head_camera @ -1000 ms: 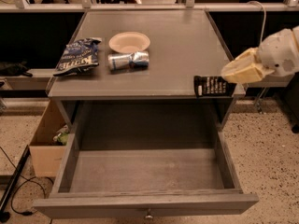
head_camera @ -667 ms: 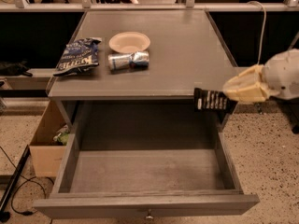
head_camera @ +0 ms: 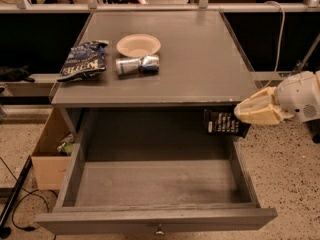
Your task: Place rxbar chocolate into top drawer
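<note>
The rxbar chocolate [head_camera: 223,123], a dark bar with rows of white lettering, hangs just below the table's front edge, over the back right corner of the open top drawer [head_camera: 155,219]. My gripper [head_camera: 240,117] comes in from the right and is shut on the bar's right end. The drawer is pulled fully out. Its grey floor is bare and a small metal knob sits centred on its front panel.
On the grey table [head_camera: 200,64] lie a blue chip bag [head_camera: 82,60], a tan paper bowl [head_camera: 138,45] and a silver-blue can [head_camera: 137,64] on its side. A tan cardboard box [head_camera: 47,154] stands on the floor to the drawer's left. A cable lies at the lower left.
My gripper has moved down and a little left with the bar. The bar has gone from the table's front right corner to below the tabletop edge, above the drawer.
</note>
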Controlling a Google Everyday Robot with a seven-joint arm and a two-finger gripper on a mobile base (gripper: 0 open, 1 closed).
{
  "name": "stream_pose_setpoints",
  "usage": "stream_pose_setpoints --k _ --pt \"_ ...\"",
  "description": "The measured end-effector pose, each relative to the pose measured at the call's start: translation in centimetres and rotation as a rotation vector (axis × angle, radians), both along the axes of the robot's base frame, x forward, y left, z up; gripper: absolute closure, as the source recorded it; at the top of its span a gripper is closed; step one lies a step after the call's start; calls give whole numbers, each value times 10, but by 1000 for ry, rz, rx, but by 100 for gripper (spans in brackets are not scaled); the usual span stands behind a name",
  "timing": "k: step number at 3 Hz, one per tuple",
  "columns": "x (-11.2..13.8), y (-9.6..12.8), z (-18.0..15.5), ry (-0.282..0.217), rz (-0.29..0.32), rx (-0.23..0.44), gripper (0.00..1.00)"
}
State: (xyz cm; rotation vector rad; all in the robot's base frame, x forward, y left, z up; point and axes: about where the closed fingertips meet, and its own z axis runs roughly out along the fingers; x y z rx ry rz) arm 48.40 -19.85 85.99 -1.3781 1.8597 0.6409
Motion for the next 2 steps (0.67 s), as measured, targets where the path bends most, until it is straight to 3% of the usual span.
stream_pose_setpoints --k 2 --pt "-13 47 -43 70 30 105 100"
